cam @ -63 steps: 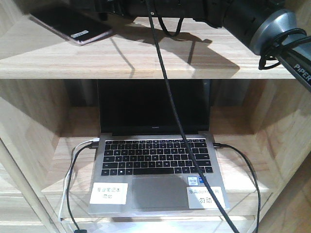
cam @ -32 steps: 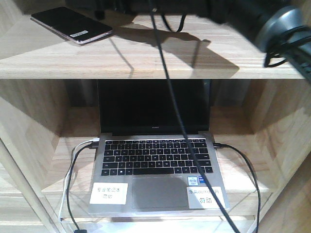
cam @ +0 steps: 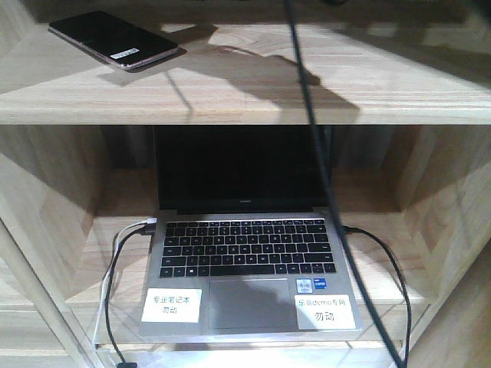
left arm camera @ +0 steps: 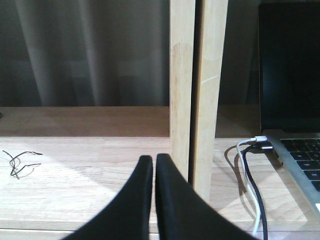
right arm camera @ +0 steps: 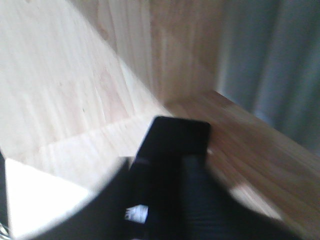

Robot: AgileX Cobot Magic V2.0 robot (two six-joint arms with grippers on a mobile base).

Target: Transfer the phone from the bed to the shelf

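The phone (cam: pixel 115 38), a glossy black slab with a pinkish edge and a white sticker, lies flat at the left of the shelf's (cam: pixel 253 84) top plank, with nothing touching it. In the blurred right wrist view the phone (right arm camera: pixel 175 137) shows between the spread dark fingers of my right gripper (right arm camera: pixel 162 167), which is open just behind it. My left gripper (left arm camera: pixel 154 157) is shut with nothing in it, low over a lower plank (left arm camera: pixel 100 170). The bed is out of view.
An open grey laptop (cam: pixel 245 245) fills the lower compartment, with cables (cam: pixel 115 291) plugged into both sides. A black cable (cam: pixel 307 100) hangs down in front of the shelf. A wooden upright (left arm camera: pixel 197 90) stands just right of my left gripper.
My right arm has pulled up and away, out of the front view. The phone stays where it lay on the top plank. The hanging cable has swung to the right.
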